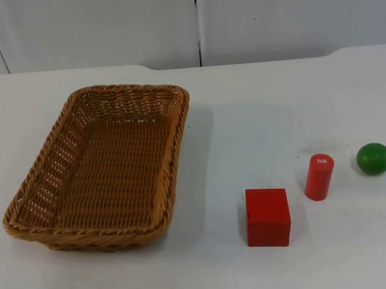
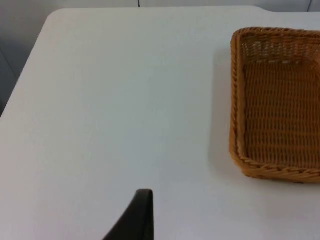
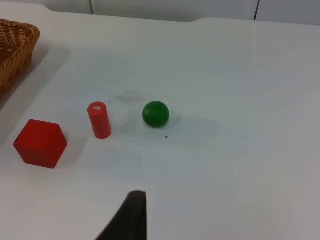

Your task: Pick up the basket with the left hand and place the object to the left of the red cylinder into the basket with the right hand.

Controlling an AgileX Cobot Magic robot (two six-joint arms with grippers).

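An empty brown wicker basket (image 1: 98,167) rests on the left half of the white table; its rim (image 2: 234,100) also appears in the left wrist view. A red cube (image 1: 267,216) lies to the left of an upright red cylinder (image 1: 319,176), and a green ball (image 1: 373,158) lies to the cylinder's right. The right wrist view has the cube (image 3: 40,143), cylinder (image 3: 99,119) and ball (image 3: 155,113) in the same order. My left gripper (image 2: 137,220) hangs over bare table, apart from the basket's outer side. My right gripper (image 3: 127,217) hovers well short of the three objects. Neither holds anything.
The grey partition wall (image 1: 196,20) closes off the back of the table. Bare table (image 1: 244,120) separates the basket from the three objects. The table's left edge (image 2: 25,75) falls away in the left wrist view.
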